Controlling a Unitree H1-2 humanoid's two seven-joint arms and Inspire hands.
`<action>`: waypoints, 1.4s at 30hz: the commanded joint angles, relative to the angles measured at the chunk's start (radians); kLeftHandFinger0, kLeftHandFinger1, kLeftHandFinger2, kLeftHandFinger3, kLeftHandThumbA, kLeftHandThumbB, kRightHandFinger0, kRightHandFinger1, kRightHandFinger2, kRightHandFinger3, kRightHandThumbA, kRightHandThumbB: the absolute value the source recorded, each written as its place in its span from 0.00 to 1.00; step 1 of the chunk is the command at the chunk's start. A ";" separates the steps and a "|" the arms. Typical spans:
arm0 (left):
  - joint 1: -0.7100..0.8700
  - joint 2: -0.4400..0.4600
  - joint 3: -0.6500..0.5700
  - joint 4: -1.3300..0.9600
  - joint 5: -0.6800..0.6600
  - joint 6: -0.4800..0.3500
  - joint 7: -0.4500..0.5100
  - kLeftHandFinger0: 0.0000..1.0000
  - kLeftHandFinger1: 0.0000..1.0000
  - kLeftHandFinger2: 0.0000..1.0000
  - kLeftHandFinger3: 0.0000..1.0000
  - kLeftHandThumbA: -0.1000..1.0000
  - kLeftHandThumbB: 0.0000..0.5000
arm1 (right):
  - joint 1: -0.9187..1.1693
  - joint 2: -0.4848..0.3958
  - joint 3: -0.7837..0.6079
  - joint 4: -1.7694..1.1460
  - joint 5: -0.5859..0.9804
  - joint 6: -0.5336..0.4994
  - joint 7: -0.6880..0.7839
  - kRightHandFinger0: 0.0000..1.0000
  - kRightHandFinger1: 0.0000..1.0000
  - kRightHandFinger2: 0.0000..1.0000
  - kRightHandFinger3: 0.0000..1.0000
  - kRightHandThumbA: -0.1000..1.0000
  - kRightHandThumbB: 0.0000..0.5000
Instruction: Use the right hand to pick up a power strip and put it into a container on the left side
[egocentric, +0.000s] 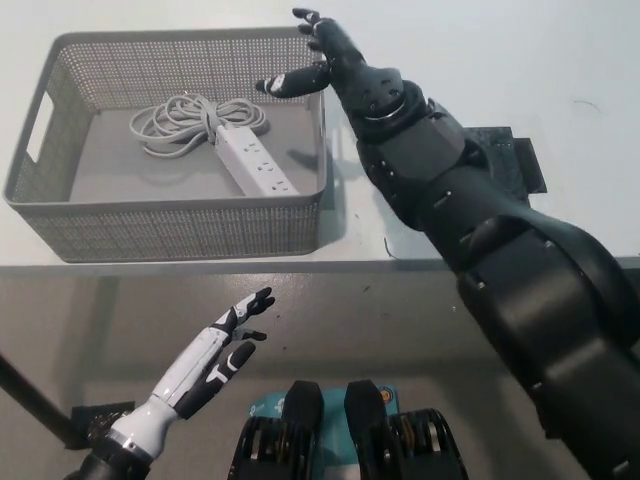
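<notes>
A white power strip (255, 165) lies flat on the floor of the grey mesh basket (180, 228), its coiled white cord (185, 120) beside it toward the basket's back. My black right hand (315, 62) hovers open above the basket's right rim, fingers spread, holding nothing. Its arm runs down to the lower right. My white left hand (225, 340) rests open below the table's front edge at the lower left.
A dark square mat (505, 165) lies on the white table (560, 60) to the right of the basket, partly hidden by my right arm. The table's front edge (200, 266) runs just under the basket.
</notes>
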 joint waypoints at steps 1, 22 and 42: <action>-0.022 0.013 -0.006 -0.008 -0.007 -0.007 -0.026 0.83 1.00 1.00 1.00 1.00 0.55 | -0.214 -0.040 0.222 -0.054 -0.276 -0.113 0.005 1.00 1.00 1.00 1.00 1.00 1.00; 0.000 -0.009 0.019 -0.017 -0.013 -0.010 0.005 1.00 1.00 1.00 1.00 1.00 0.57 | 0.260 -0.670 -0.030 -1.517 -0.150 0.011 0.245 1.00 1.00 1.00 1.00 1.00 0.79; 0.060 -0.043 0.035 0.020 -0.030 -0.044 0.028 1.00 1.00 1.00 1.00 1.00 0.56 | 1.431 -0.336 0.004 -2.180 -0.248 -0.389 -0.037 1.00 1.00 1.00 1.00 1.00 0.70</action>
